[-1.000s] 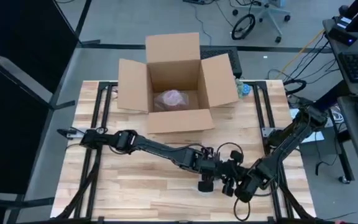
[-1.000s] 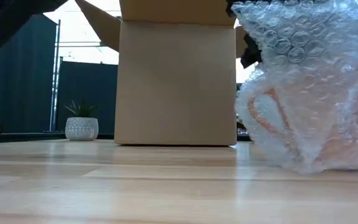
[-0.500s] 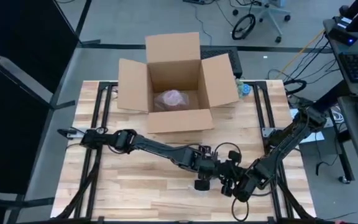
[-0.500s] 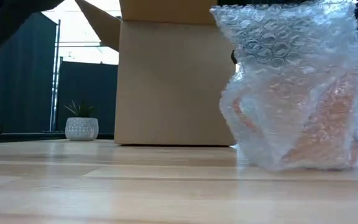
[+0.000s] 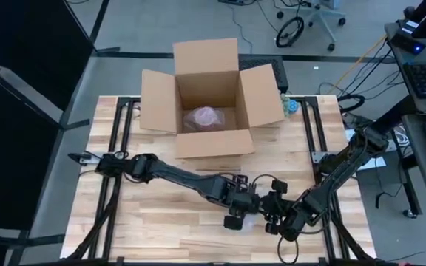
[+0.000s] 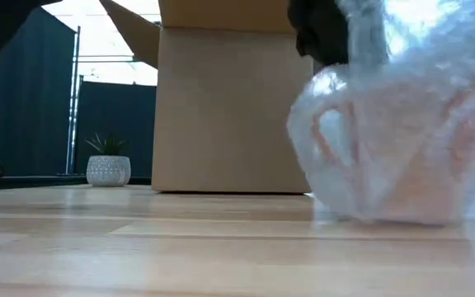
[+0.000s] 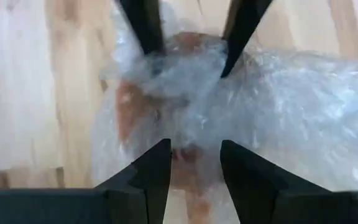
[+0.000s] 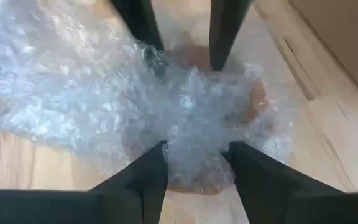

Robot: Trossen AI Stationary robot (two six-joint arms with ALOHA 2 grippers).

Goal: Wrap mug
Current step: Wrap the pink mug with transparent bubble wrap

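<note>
The mug (image 6: pixel 394 157), orange and swathed in bubble wrap (image 8: pixel 61 93), stands on the wooden bench (image 5: pixel 154 214) in the lower right of the high view, where the two arms meet. In the low view it fills the right side of the frame, blurred, its wrapped handle turned toward the frame's centre.

The left gripper (image 5: pixel 251 209) reaches in from the left of the high view and sits at the bundle; in the left wrist view its jaws stand narrowly parted with the wrapped mug (image 7: pixel 185 118) between them, though I cannot tell whether the fingers (image 7: pixel 151 180) actually press on it. The right gripper (image 5: pixel 275 217) comes from the right edge of the bench and meets the bundle from the other side. In the right wrist view its jaws straddle the wrapped mug (image 8: pixel 210 124) in the same way, and whether they grip it I cannot tell. Loose bubble wrap trails off to the upper left of that view.

An open cardboard box (image 5: pixel 207 100) stands at the top centre of the high view, well apart from the grippers, with a pale pink wrapped bundle (image 5: pixel 204 117) lying inside it. In the low view a small potted plant (image 6: pixel 108 162) shows at the left, beside the box (image 6: pixel 233 111)
</note>
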